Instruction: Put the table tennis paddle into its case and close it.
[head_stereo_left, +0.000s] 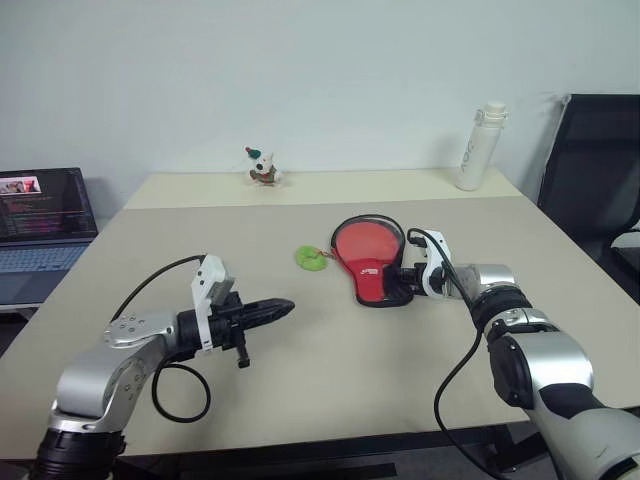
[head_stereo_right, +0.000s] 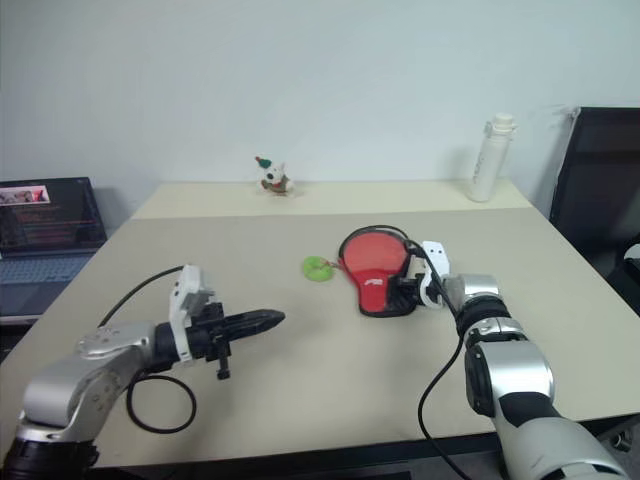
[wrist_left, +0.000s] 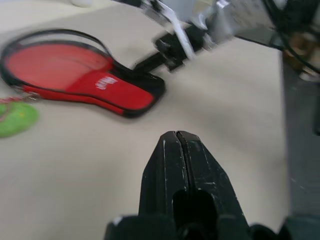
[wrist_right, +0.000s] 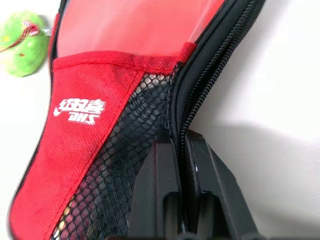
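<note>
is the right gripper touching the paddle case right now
Touching. In the right wrist view the right gripper has its black fingers shut on the zipper edge of the case, with no gap between them.

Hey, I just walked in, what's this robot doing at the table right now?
It is working on a red table tennis case lying flat on the table, a green charm beside it. The right gripper is shut on the case's edge by the zipper, at the handle end. The left gripper is shut, holds nothing and hovers apart from the case. A red face shows in the case's round end, likely the paddle; I can't tell whether the zip is fully closed.
</note>
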